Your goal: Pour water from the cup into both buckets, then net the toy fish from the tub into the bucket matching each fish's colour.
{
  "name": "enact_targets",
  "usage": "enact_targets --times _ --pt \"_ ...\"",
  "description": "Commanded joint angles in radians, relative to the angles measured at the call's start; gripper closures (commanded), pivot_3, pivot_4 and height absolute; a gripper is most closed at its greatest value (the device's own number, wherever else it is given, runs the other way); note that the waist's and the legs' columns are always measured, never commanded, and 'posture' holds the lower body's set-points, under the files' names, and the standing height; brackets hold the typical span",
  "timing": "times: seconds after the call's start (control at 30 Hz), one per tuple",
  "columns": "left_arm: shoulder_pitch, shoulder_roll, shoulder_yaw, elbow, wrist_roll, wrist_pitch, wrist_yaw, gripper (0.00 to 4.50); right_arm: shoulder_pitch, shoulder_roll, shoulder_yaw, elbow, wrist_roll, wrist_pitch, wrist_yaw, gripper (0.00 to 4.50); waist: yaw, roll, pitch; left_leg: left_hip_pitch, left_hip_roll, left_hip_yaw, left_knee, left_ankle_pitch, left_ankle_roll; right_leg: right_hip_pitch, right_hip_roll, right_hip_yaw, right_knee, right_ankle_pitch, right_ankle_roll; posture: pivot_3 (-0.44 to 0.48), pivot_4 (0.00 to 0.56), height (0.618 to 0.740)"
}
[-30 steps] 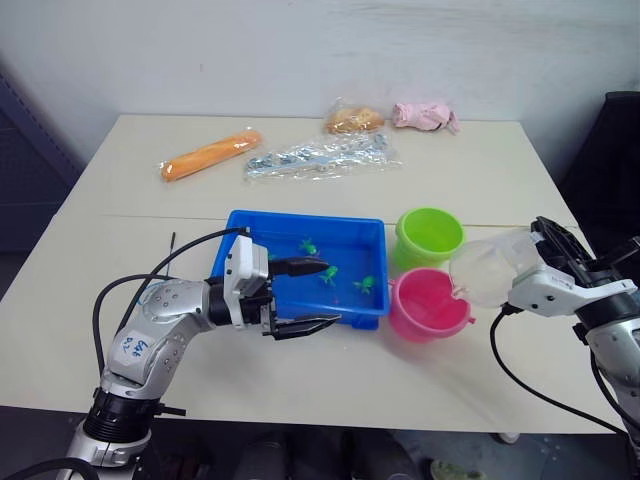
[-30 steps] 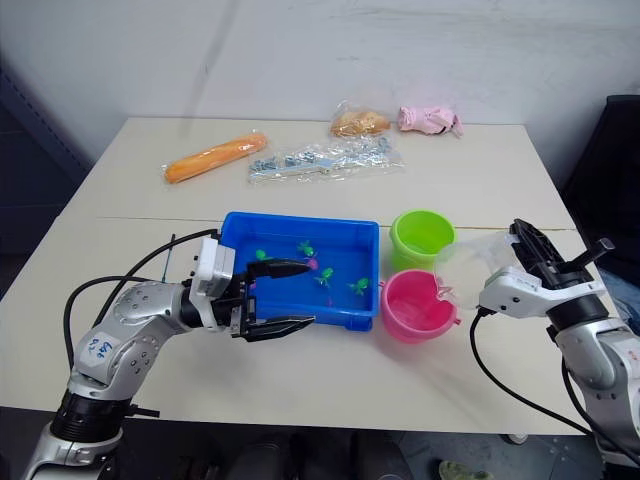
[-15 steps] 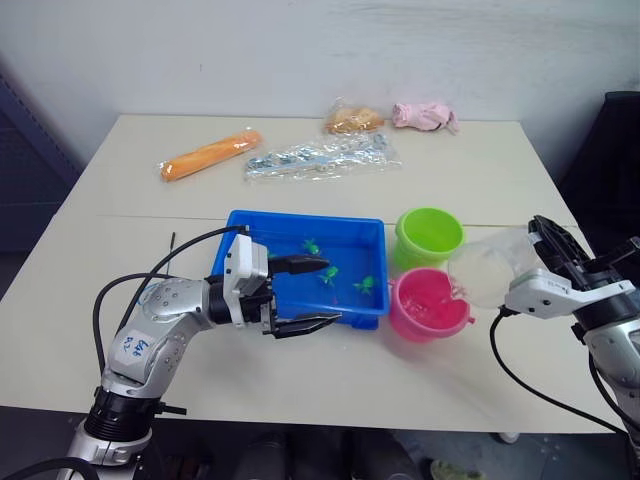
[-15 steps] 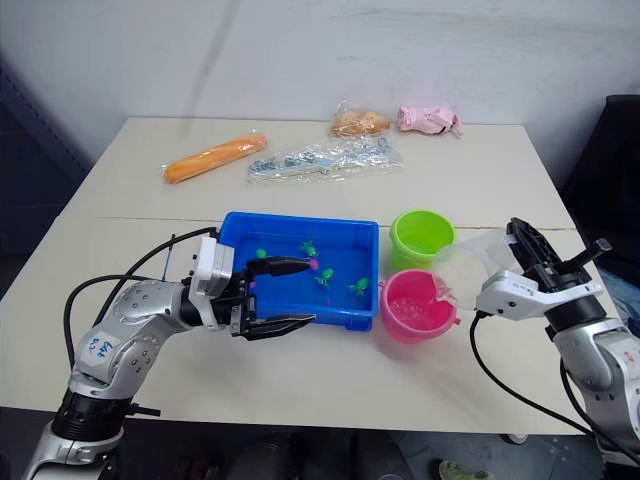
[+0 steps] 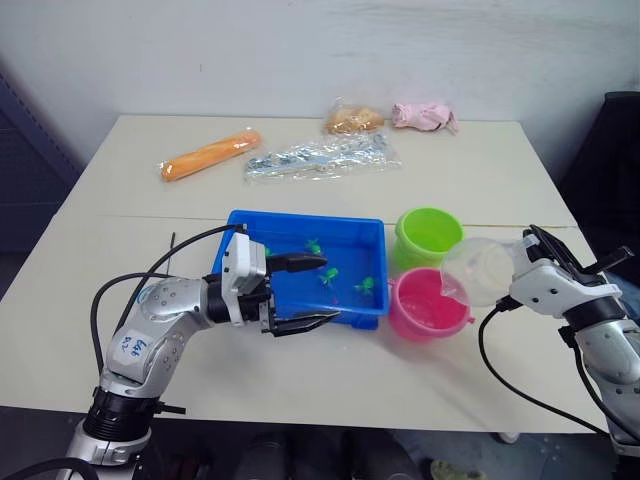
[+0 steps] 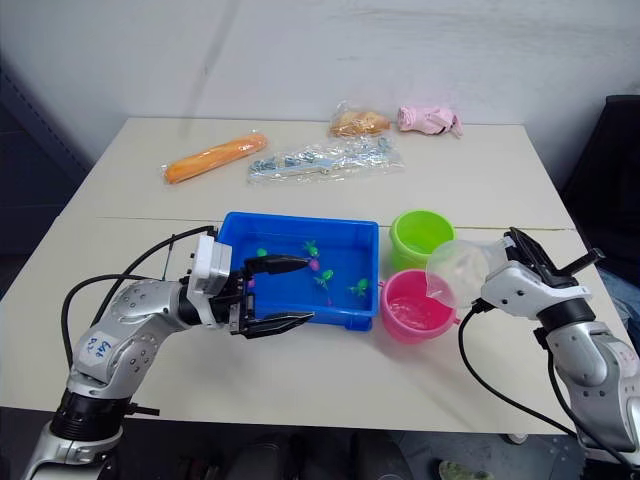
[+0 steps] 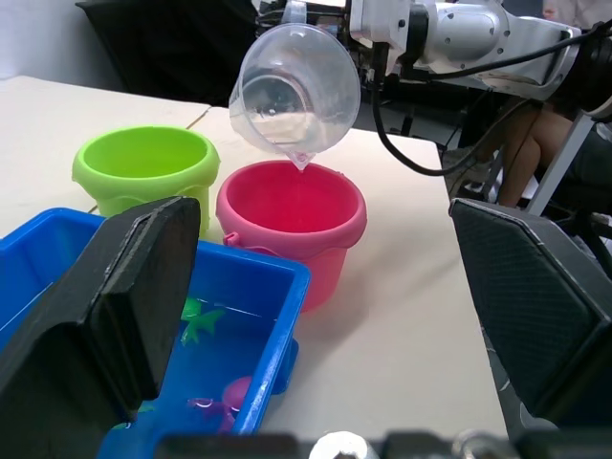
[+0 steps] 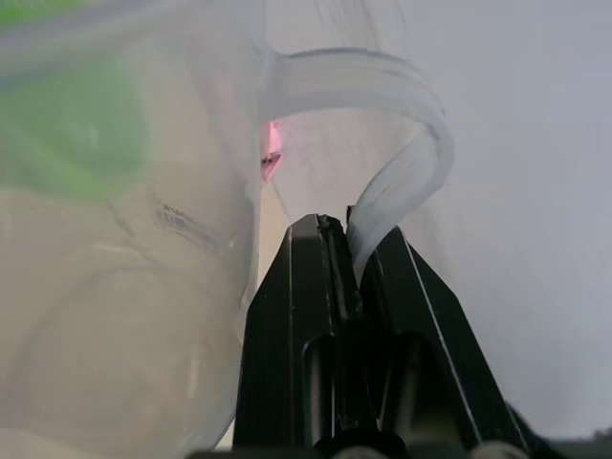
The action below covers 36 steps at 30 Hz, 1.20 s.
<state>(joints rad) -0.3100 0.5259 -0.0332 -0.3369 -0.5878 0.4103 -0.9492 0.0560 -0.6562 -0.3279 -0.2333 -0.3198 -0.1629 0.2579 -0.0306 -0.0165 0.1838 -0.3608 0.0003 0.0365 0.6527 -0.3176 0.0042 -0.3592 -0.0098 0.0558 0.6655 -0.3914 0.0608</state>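
Left hand [image 5: 300, 293] hovers at the near rim of the blue tub [image 5: 247, 231], fingers spread wide, holding nothing. Tub sits mid-table [image 5: 130, 190] with green toy fish [image 5: 366, 285] inside and a pink one [image 6: 312, 264] among them; net not made out. Just right of the tub: lime green bucket [image 5: 429, 236] behind, pink bucket [image 5: 429, 306] in front, the two touching or nearly so. Right hand [image 8: 349, 251] is clamped tight on the handle of the clear measuring cup [image 5: 484, 270], fingers pinching the loop. Cup is tipped hard over, spout [image 7: 300, 157] aimed down over the pink bucket's far rim, just above it and not touching. Step in hand looks like the pour into pink. To do it well: keep the spout inside the rim line, tilt slowly, empty the cup, then carry it away to the table right of and behind the green bucket.
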Motion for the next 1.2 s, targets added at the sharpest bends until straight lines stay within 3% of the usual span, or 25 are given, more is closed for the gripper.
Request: enact_targets --times 0.03,0.23,0.5,0.67,0.8,1.2 --pt "-0.013 0.014 0.047 -0.017 -0.036 0.014 0.005 0.0 -0.024 0.026 -0.064 -0.02 0.177 0.087 0.054 4.48 0.0 0.0 0.0 0.0 0.0 0.0 0.0 0.0 0.0 0.0 0.0 0.0 0.0 0.0 0.0 0.0 0.15 0.74" --pt "-0.028 0.033 0.098 -0.002 -0.052 0.036 0.0 0.0 -0.1 0.037 -0.091 -0.012 0.311 0.233 0.086 4.48 -0.002 0.0 0.0 0.0 0.0 0.0 0.0 0.0 0.0 0.0 0.0 0.0 0.001 0.0 0.0 0.0 0.15 0.74" --pt "-0.086 0.065 0.146 0.056 -0.037 0.037 0.026 0.0 -0.304 -0.003 -0.019 0.107 0.26 0.393 0.037 4.48 -0.001 0.0 0.0 0.0 0.0 0.0 0.0 0.0 0.0 -0.001 0.0 0.0 0.001 0.0 0.0 0.0 0.15 0.74" --pt "-0.105 0.068 0.156 0.069 -0.028 0.028 0.055 0.0 -0.408 -0.044 0.067 0.251 0.144 0.344 -0.035 4.48 -0.001 0.0 0.0 -0.002 0.0 0.0 0.001 0.0 0.0 -0.003 -0.001 0.0 0.001 0.0 0.0 0.0 0.15 0.74" --pt "-0.098 0.067 0.16 0.056 -0.026 0.029 0.077 0.0 -0.486 -0.08 0.138 0.351 0.054 0.261 -0.088 4.48 -0.004 0.0 0.0 -0.016 0.0 0.0 0.008 0.0 0.0 -0.016 -0.001 0.0 0.011 0.0 0.0 0.0 0.15 0.74" --pt "-0.067 0.067 0.17 0.021 -0.027 0.021 0.124 0.0 -0.579 -0.125 0.233 0.478 -0.07 0.138 -0.167 4.48 -0.009 0.0 0.0 -0.016 0.0 0.0 0.012 0.001 0.001 -0.017 -0.001 0.0 0.013 0.0 0.0 0.0 0.15 0.74"
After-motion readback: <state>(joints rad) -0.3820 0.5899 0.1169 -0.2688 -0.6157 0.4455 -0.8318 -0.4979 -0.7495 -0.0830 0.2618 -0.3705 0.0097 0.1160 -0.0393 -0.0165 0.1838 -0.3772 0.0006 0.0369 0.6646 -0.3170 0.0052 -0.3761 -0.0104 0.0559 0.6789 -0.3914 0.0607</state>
